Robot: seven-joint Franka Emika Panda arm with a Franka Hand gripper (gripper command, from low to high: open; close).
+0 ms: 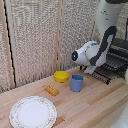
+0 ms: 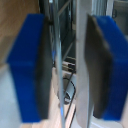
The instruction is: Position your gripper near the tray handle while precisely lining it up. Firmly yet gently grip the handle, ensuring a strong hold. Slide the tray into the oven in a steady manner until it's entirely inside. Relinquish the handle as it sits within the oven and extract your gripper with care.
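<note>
At three o'clock on the wooden worktop (image 1: 95,107), the tool (image 1: 90,68) reaches the tray (image 1: 111,67) jutting from the oven (image 1: 121,52), blue pads (image 2: 31,65) apart around a thin bar (image 2: 56,60). Closing off-centre could skew the slide and jam it.
</note>
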